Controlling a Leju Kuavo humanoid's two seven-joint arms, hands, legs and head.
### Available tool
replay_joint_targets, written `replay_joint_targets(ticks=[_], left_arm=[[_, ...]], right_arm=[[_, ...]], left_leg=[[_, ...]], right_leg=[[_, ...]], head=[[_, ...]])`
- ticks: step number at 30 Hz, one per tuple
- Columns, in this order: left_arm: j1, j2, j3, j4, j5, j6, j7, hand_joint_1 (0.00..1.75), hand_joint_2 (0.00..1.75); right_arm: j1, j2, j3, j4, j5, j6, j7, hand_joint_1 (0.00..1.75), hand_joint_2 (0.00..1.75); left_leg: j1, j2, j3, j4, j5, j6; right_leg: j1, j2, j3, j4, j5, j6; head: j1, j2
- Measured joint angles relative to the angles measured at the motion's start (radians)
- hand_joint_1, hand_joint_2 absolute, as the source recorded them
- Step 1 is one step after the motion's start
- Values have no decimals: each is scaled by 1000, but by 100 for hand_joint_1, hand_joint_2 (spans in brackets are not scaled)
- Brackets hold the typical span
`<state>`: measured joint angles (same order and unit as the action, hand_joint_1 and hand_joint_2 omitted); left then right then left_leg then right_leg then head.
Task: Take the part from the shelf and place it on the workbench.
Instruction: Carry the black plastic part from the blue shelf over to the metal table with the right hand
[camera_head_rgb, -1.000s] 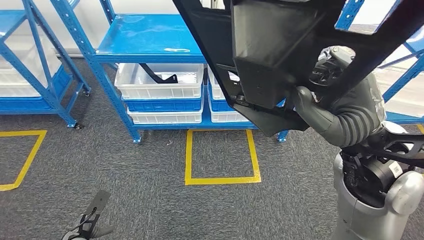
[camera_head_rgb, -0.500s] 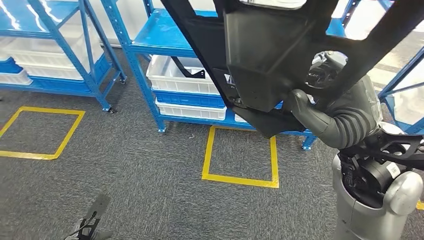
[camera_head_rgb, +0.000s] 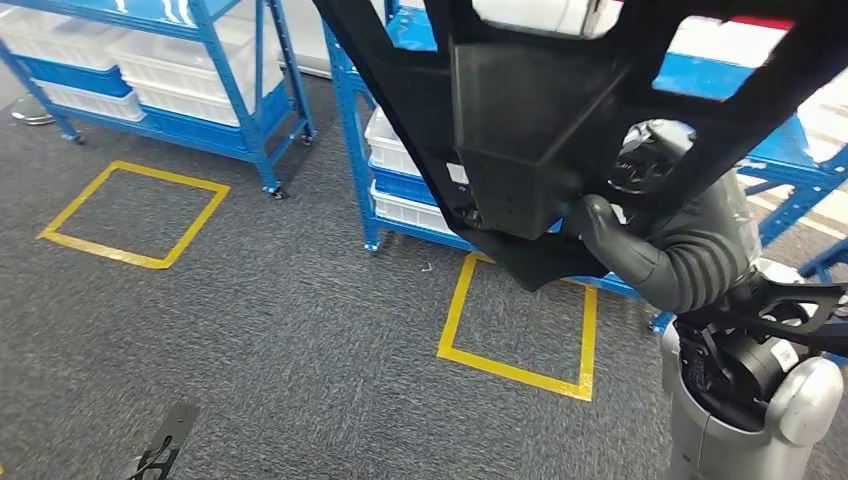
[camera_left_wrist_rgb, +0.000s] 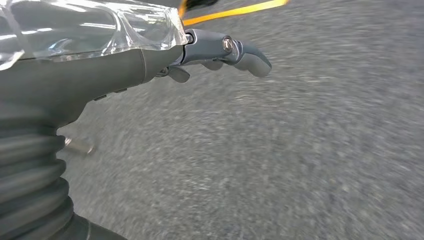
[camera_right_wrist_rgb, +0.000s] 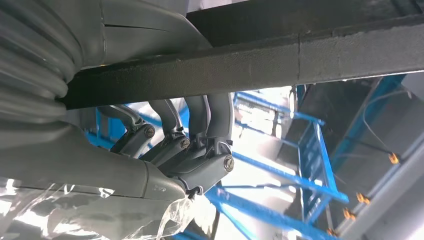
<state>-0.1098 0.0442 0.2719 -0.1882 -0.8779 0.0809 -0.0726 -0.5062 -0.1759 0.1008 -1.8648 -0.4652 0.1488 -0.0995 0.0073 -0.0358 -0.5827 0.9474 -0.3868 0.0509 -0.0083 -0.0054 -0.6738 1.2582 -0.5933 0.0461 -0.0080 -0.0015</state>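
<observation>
left hand, fingers outstretched; grey carpet

Below me lies grey carpet marked with yellow tape squares. White bins sit stacked beyond them.

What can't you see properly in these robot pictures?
- Black part: head view, its top is cut off by the picture's edge.
- Right hand: head view, the part covers most of its fingers.
- White bins: head view, contents hidden behind the part.
- Carpet: left wrist view, blurred.
</observation>
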Motion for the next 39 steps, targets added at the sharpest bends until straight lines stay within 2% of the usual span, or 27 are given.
replay_joint_targets(ticks=[1,2,4,6,8,9,11,12,13,15,16,17,19,21,23,24,25,27,29,30,31,32,33,34,36,37,39], left_arm=[[2,6,2,0,5,-1,5,0,175],[4,13,4,1,9,-3,8,0,175],[4,23,10,1,16,-6,11,0,175],[3,30,16,1,21,-8,14,0,175],[7,38,18,1,22,-9,19,0,175],[10,41,19,2,22,-10,23,0,175],[12,47,19,3,19,-10,29,0,175],[10,48,19,4,16,-10,31,0,175],[8,49,19,4,14,-10,33,0,175],[7,49,18,4,9,-10,39,0,175],[8,49,18,4,8,-10,42,0,175],[9,50,18,4,7,-10,44,0,175],[6,51,18,4,4,-10,46,0,175],[2,51,18,4,1,-11,47,0,175],[5,51,18,5,-1,-12,47,0,175],[8,51,18,5,-2,-12,48,0,175],[10,51,18,5,-2,-13,48,0,175],[8,50,18,5,-4,-13,48,0,175],[7,48,18,5,-7,-14,48,0,175],[7,47,17,5,-10,-15,48,0,175],[9,47,17,5,-14,-15,48,0,175],[9,46,17,5,-17,-16,48,0,175],[10,46,17,5,-19,-16,48,0,175],[9,44,17,5,-21,-17,48,0,175],[8,41,17,5,-22,-21,50,0,175],[8,39,16,6,-22,-23,52,0,175],[13,37,16,6,-22,-26,57,0,175]], right_arm=[[4,0,0,-2,-1,-1,1,175,175],[6,0,0,-4,-2,-1,1,175,175],[8,0,-1,-10,-3,-3,2,175,175],[11,0,-3,-15,-5,-4,2,175,175],[16,0,-3,-18,-4,-6,2,175,175],[17,0,-3,-19,-4,-7,2,175,175],[20,0,-4,-24,-4,-8,2,175,175],[22,0,-4,-27,-3,-8,2,175,175],[25,0,-4,-28,-2,-8,2,175,175],[30,0,-4,-29,0,-9,3,175,175],[32,0,-4,-30,1,-8,4,175,175],[33,0,-5,-31,2,-8,5,175,175],[33,0,-5,-37,3,-8,9,175,175],[31,-1,-7,-45,3,-8,12,175,175],[30,-2,-8,-49,3,-8,18,175,175],[29,-4,-8,-51,3,-8,21,175,175],[29,-5,-9,-54,3,-8,23,175,175],[32,-9,-11,-57,0,-9,28,175,175],[39,-13,-14,-59,-2,-10,31,175,175],[43,-14,-15,-60,-2,-11,32,175,175],[45,-15,-15,-60,-3,-11,33,175,175],[47,-16,-15,-61,-3,-12,33,175,175],[47,-16,-15,-62,-3,-12,33,175,175],[47,-17,-15,-64,-3,-12,34,175,175],[47,-19,-16,-69,-4,-12,35,175,175],[48,-19,-16,-71,-4,-13,38,175,175],[47,-20,-16,-78,-4,-13,47,175,175]], left_leg=[[0,-13,0,0,0,0],[0,-27,1,1,1,-1],[-1,-54,0,4,3,-5],[0,-77,-9,6,7,-14],[4,-100,-19,5,14,-28],[4,-93,-24,10,12,-34],[2,-43,-54,69,-27,-45],[2,-10,-80,132,-61,-51],[3,8,-112,205,-96,-56],[7,21,-150,305,-131,-62],[8,25,-142,299,-123,-63],[9,33,-112,250,-99,-64],[5,77,-27,100,-48,-62],[-1,106,14,15,-26,-50],[-4,89,11,6,-23,-35],[-3,78,10,4,-20,-28],[-2,67,10,3,-16,-21],[0,44,9,0,-10,-10],[-1,19,8,1,-7,-4],[-2,5,7,1,-6,-2],[-3,-9,7,1,-5,-2],[-3,-23,7,1,-4,-2],[-3,-37,8,2,-3,-3],[-4,-51,7,2,-2,-5],[-3,-76,2,4,2,-13],[-2,-87,-2,4,5,-19],[3,-100,-11,5,9,-29]], right_leg=[[0,3,6,-15,19,-2],[-1,11,31,-69,54,-4],[-6,57,97,-212,120,-9],[-8,90,128,-286,142,-12],[-6,73,128,-294,144,-17],[-6,60,128,-296,147,-22],[-8,32,128,-302,152,-32],[-7,18,128,-302,153,-34],[-7,4,127,-302,154,-36],[-6,-23,126,-301,154,-36],[-6,-36,126,-301,153,-36],[-6,-49,126,-301,153,-36],[-2,-71,127,-300,151,-31],[6,-91,128,-299,148,-22],[9,-110,131,-302,148,-13],[6,-107,131,-299,143,-7],[4,-90,126,-283,129,-3],[-1,-33,89,-189,68,3],[0,-3,27,-48,4,3],[1,2,7,-6,-6,2],[1,4,5,-3,4,0],[1,9,24,-42,31,-3],[1,24,59,-111,68,-8],[1,50,95,-187,98,-14],[2,85,142,-285,131,-19],[4,88,147,-299,133,-19],[4,62,147,-304,140,-25]], head=[[0,0],[0,0],[0,0],[0,0],[0,0],[0,0],[-4,0],[-6,0],[-8,0],[-9,0],[-9,0],[-9,0],[-9,0],[-7,0],[-4,0],[-4,0],[-3,0],[-3,0],[-2,0],[-2,0],[-2,0],[-2,0],[-2,0],[-2,0],[-2,0],[-2,0],[-2,0]])
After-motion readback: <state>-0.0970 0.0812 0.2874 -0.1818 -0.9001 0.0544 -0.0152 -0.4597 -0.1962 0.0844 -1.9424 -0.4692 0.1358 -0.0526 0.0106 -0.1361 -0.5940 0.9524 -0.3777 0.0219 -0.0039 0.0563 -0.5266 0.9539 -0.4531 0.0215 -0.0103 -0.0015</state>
